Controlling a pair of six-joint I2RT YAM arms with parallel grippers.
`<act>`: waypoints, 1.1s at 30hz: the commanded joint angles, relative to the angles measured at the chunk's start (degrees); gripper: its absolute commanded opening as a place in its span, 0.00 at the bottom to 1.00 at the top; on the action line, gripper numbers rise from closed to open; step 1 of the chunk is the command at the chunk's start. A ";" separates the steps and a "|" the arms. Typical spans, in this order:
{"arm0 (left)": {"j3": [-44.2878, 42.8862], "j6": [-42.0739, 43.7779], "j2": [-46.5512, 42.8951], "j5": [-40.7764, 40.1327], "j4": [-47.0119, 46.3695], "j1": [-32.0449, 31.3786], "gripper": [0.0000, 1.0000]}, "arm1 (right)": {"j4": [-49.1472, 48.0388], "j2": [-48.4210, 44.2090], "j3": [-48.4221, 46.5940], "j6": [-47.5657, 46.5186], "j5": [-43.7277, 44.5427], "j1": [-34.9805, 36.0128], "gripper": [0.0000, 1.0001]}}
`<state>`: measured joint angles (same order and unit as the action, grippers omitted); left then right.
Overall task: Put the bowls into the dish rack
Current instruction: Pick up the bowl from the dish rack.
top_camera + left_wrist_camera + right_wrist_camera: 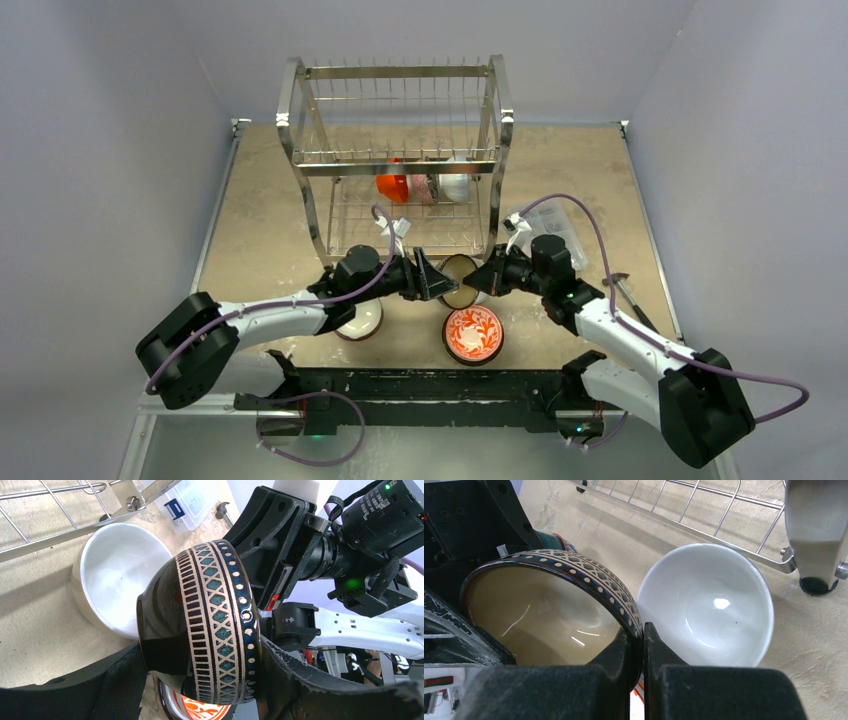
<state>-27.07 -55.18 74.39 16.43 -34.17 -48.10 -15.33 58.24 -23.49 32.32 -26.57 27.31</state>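
Right wrist view: right pincer (642, 632) is closed on the blue patterned bowl (549, 615), one finger inside the rim and one outside, w/ the wall nipped btwn the tips. The bowl is off the table, tipped on its edge, mouth facing this pincer.

From the top view the left pincer (435, 278) meets it from the opposite side. Its fingers span the bowl base-to-mouth and look clamped on (contact at the base side is dark on dark, so that's a judgement). So the bowl hangs btwn both pincers, tips nearly facing.

A white bowl (709, 605) sits on the table just right of the right pincer's tips, close to the held rim but I can't tell if touching. The red-and-white floral bowl (472, 333) lies on the base side of both pincers. The dish rack (397, 168) stands beyond their tips, w/ some bowls on its lower shelf.

Handling, as I judge it:
- Glazed ceramic: stiff, no give, prob. heavy for its size.
- Slick glaze, so a rim-only pinch lets it swing or slip.
- Rim chips easily, esp. against the white bowl or the steel wire.
- Best hold is the rim wall, fingers seated deep and near vertical. The base-to-mouth clamp is wider vs. the rim pinch, but it sits on curved glaze.
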 commanded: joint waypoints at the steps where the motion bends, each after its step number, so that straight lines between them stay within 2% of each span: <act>1: 0.02 -0.47 0.66 0.41 -3.73 0.02 0.31 | -3.92 -0.21 -3.58 1.29 -2.57 -0.06 0.01; 4: -0.01 -1.10 1.63 0.80 -4.46 0.06 0.08 | -3.76 0.67 -4.07 1.42 -2.15 -0.05 0.13; 6: 0.13 -1.69 2.13 0.76 -4.87 0.03 0.00 | -3.87 1.39 -4.51 1.19 -2.47 -0.06 0.20; 8: 0.16 -1.94 2.33 0.53 -4.68 0.04 0.00 | -3.85 2.05 -4.91 1.03 -2.80 -0.06 0.33; 11: 0.26 -2.28 2.36 0.15 -4.52 0.28 0.00 | -3.48 2.08 -5.14 0.95 -2.38 -0.02 0.60; 13: 0.54 -2.82 2.34 -0.11 -4.63 0.72 0.00 | -3.23 1.78 -5.10 1.06 -1.41 -0.06 0.71; 24: 2.41 -6.69 2.14 0.99 -10.14 2.90 0.00 | -1.06 -1.35 -5.40 0.03 2.59 -0.06 0.76; 33: 2.80 -7.53 0.35 2.32 -14.00 2.94 0.00 | -2.90 0.27 -5.87 -1.11 1.08 -0.04 0.70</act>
<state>-23.99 -61.10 77.28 17.61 -39.38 -45.39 -16.14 57.84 -26.74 32.82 -25.06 27.27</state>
